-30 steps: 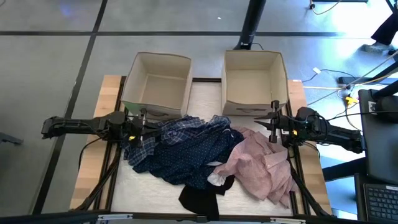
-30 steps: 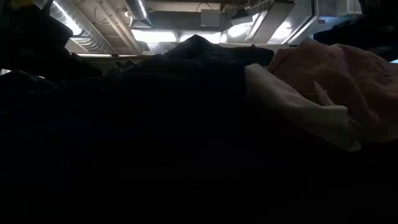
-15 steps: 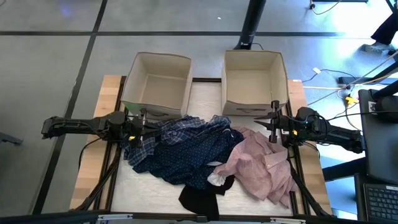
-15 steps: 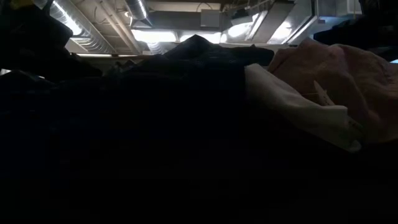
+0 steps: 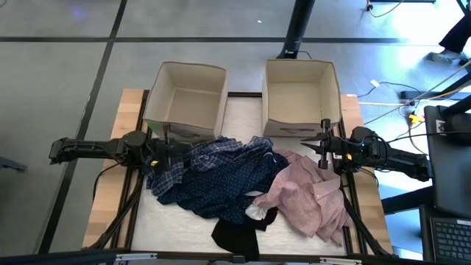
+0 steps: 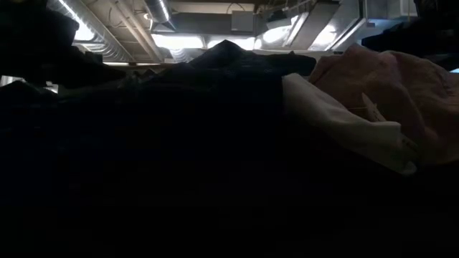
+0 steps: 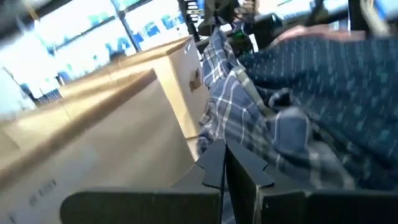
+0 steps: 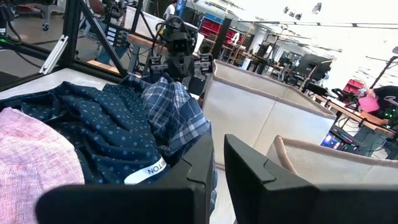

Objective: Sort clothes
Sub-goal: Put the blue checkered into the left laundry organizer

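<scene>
The clothes lie heaped on the table's middle. A blue-white plaid shirt [image 5: 213,151] lies over a navy dotted one [image 5: 221,184]. A pale pink shirt [image 5: 309,191] is on the right, with a small white piece [image 5: 255,212] and a black garment [image 5: 235,235] toward the near edge. My left gripper [image 5: 174,150] is shut and points level over the plaid shirt's left edge [image 7: 242,118]. My right gripper [image 5: 318,146] points level above the pink shirt's far end. Its fingers [image 8: 219,146] are almost together with nothing between them. My left gripper stands with its shut fingertips [image 7: 214,155] right at the plaid shirt's left edge; whether they touch the cloth I cannot tell.
Two beige fabric boxes stand open at the far side, the left box [image 5: 158,96] just beyond my left gripper and the right box [image 5: 335,88] just beyond my right gripper. The table's near corners [image 5: 107,221] show bare wood.
My left gripper has rolled about its own pointing line without leaving its place. The clothes and my right gripper have stayed as they were.
</scene>
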